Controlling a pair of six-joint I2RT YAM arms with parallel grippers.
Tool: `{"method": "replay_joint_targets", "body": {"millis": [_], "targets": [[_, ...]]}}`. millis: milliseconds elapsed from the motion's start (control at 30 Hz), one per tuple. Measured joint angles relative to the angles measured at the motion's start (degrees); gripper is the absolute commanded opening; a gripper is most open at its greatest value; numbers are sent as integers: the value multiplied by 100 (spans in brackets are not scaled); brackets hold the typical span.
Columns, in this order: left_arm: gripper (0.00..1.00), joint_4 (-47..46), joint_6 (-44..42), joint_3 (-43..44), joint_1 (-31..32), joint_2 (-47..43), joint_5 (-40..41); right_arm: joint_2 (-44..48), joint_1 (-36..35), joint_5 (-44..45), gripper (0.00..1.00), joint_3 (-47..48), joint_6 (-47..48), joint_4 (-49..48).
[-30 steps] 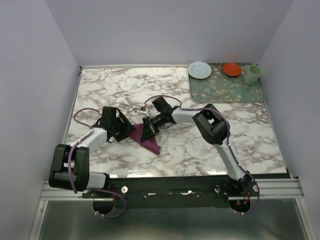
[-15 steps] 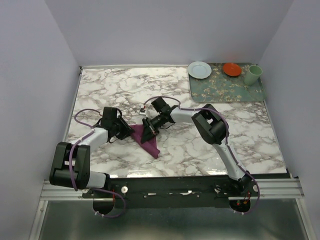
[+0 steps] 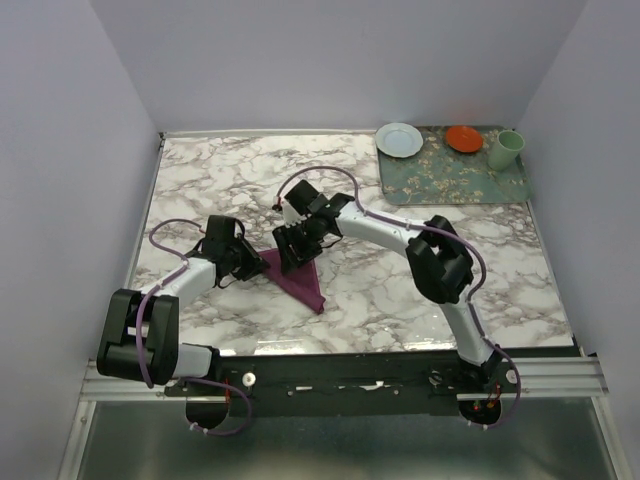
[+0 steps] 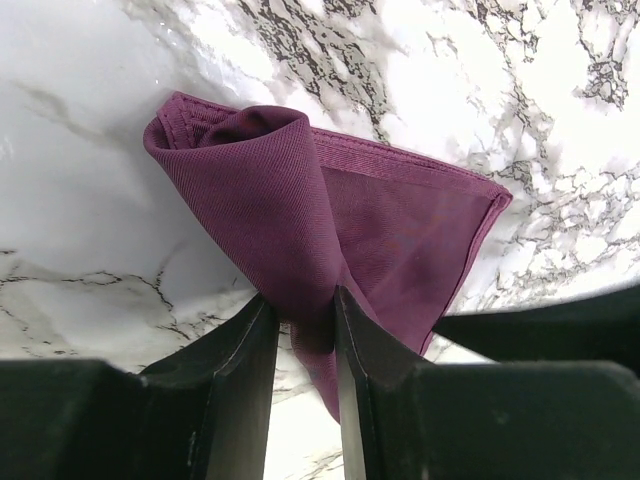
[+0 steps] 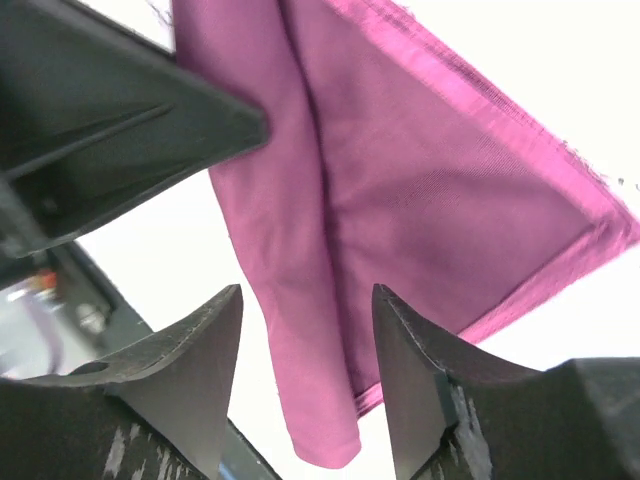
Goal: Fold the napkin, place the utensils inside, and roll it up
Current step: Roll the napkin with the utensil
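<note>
Jaws of the left gripper clamp a fold of the plum-purple cloth napkin; right gripper jaws stand apart, cloth visible beyond their gap.

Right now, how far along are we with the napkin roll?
Done: the napkin lies folded into a rough triangle on the marble table. In hand: the left gripper pinches a raised fold of it; the right gripper hangs open above the cloth. Left: no knife shows in any view, so it is most likely already inside, and the rolling is under way but not yet done.
</note>
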State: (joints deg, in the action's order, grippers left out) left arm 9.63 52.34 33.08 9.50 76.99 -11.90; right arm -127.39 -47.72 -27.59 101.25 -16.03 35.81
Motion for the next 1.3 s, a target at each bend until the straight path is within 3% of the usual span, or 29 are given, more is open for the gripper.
{"method": "replay_joint_targets", "body": {"millis": [200, 367, 667, 967, 1000, 1133, 1300], "targets": [[35, 15, 4, 0, 0, 0, 0, 295, -901, 1943, 63, 114, 66, 411], [35, 39, 35, 0, 0, -2, -2, 278, -1495, 3075, 63, 181, 155, 553], [35, 79, 90, 0, -7, 24, 70, -127, -1753, 4192, 61, 470, 223, 577], [39, 101, 170, 0, -28, 46, 92, -308, -1919, 4636, 40, 516, 168, 540], [39, 92, 177, 0, -26, 46, 92, -308, -1926, 4647, 33, 503, 162, 525], [41, 70, 219, 0, -26, 48, 114, -278, -1958, 4642, 21, 343, 205, 260], [54, 66, 225, 0, -26, 46, 101, -66, -1910, 4507, 13, -44, 238, -129]]}}
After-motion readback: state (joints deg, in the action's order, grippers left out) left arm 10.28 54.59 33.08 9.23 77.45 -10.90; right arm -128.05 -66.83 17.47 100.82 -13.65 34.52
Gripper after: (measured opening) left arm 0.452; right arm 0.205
